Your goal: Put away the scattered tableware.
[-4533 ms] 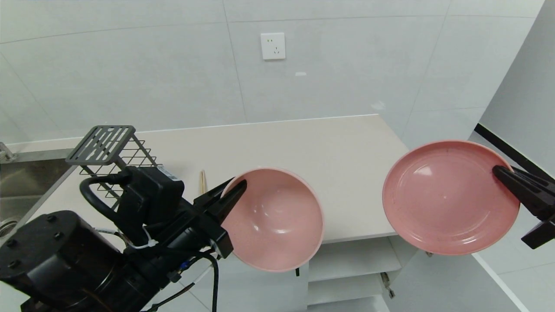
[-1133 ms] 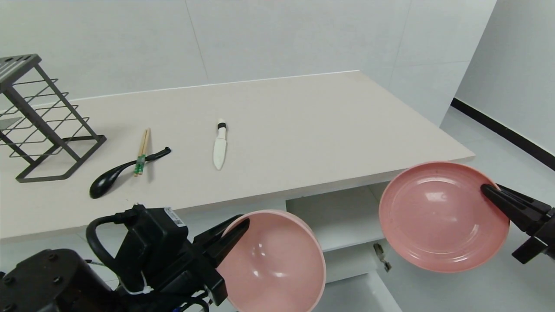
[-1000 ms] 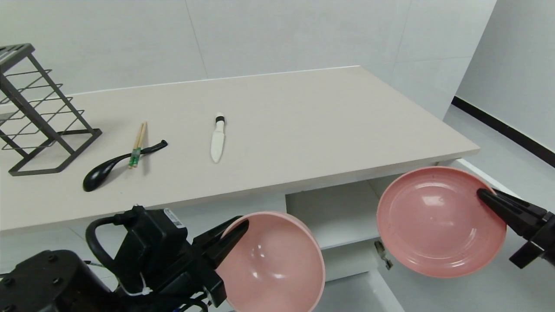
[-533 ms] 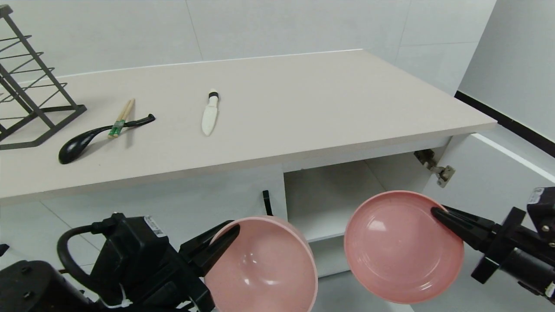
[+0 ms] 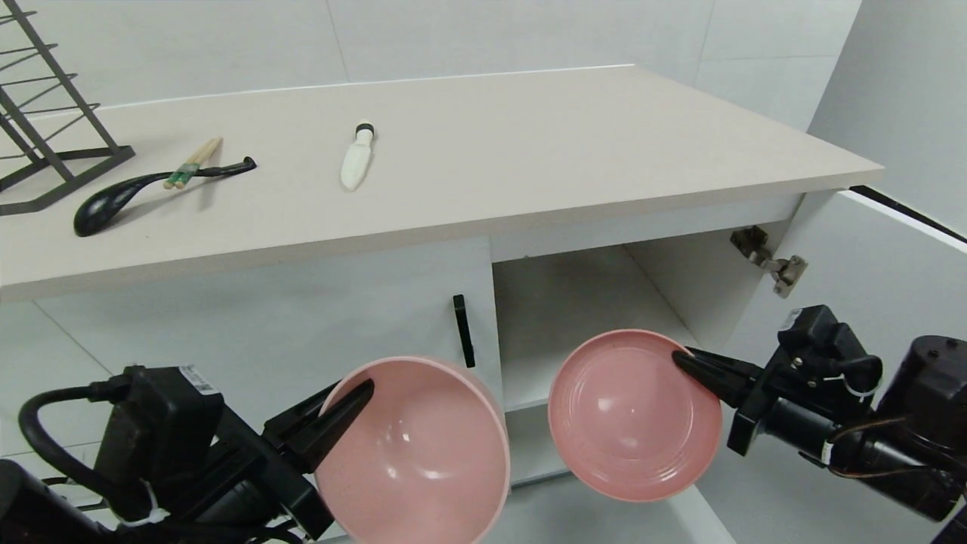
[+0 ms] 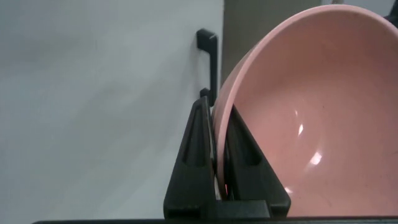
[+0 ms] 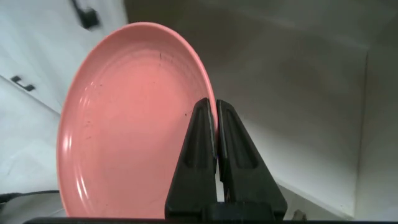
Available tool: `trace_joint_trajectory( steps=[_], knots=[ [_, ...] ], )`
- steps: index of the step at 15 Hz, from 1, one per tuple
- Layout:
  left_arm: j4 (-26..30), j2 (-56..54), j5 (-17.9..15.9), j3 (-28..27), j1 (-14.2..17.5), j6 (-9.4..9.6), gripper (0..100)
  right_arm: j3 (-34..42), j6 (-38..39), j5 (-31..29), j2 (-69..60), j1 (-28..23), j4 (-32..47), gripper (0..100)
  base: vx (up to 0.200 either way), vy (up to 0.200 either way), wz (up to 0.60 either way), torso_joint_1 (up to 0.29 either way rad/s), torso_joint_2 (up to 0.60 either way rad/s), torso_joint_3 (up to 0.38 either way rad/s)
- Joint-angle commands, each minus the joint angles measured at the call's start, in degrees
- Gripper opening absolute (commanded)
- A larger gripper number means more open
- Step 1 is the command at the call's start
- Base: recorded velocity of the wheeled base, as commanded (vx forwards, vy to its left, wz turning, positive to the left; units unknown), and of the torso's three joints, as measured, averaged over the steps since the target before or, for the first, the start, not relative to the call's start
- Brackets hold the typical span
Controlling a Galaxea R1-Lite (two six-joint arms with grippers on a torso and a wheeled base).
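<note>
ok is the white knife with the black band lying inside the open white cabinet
No, the white knife lies on the beige countertop, above the open white cabinet.

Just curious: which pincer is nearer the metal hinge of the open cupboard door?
Right. The right pincer, gripping the pink plate, sits below the hinge; the left pincer, gripping the pink bowl, is farther off, before the closed door.

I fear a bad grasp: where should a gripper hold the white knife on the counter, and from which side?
Probably grip the white knife at its narrow handle, its wall-side end, from above, jaws across it: it lies flat on the counter.
</note>
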Motion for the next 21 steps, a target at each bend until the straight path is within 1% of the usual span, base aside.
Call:
trace_joint_trajectory(
  steps=[1,3,6,9,14,15,17,19,21],
  knots=[
    [-0.03,-1.17,0.04,0.0,0.26,-0.05,0,-2.93,0.14,-0.01,5.35,-0.22,-0.41,0,0.0,0.0,0.0,-0.041,0.27,0.036],
    [-0.03,-1.43,0.04,0.0,0.26,-0.05,0,-3.63,0.5,0.08,6.67,-0.83,-0.5,0,0.0,0.0,0.0,-0.005,0.18,0.032],
    [-0.03,-2.84,-0.05,0.0,0.17,0.13,0,-3.37,1.29,-0.01,8.16,-1.01,-0.5,0,0.2,0.0,0.0,0.001,0.05,0.041],
    [-0.03,-3.8,-0.05,0.0,0.17,0.21,0,-3.72,4.1,-0.01,11.06,-2.06,-0.5,0,0.0,0.0,0.0,-0.005,0.0,0.042],
    [-0.03,-4.33,-0.14,0.0,-0.09,0.39,0,-8.03,6.47,-0.09,12.56,-2.94,-0.5,0,0.0,0.0,0.0,-0.001,0.0,0.011],
    [-0.03,-4.68,-0.14,0.0,-0.09,0.48,0,-8.64,6.56,-0.09,13.17,-3.03,-0.5,0,0.2,0.0,0.0,0.007,0.0,-0.002],
    [-0.03,-5.12,-0.14,0.0,-1.32,0.48,0,-9.87,7.0,-0.18,14.49,-3.03,-0.5,0,0.2,0.0,0.0,0.005,0.0,0.005],
    [-0.03,-6.0,-0.14,0.0,-3.6,0.48,0,-11.98,9.55,-0.18,16.34,-3.03,-0.5,0,0.0,0.0,0.0,0.0,0.0,0.0],
    [-0.03,-6.53,-0.14,0.0,-5.19,0.48,0,-13.65,10.25,-0.18,16.6,-3.03,-0.5,0,0.0,0.0,0.0,0.0,0.0,0.0]
  ],
)
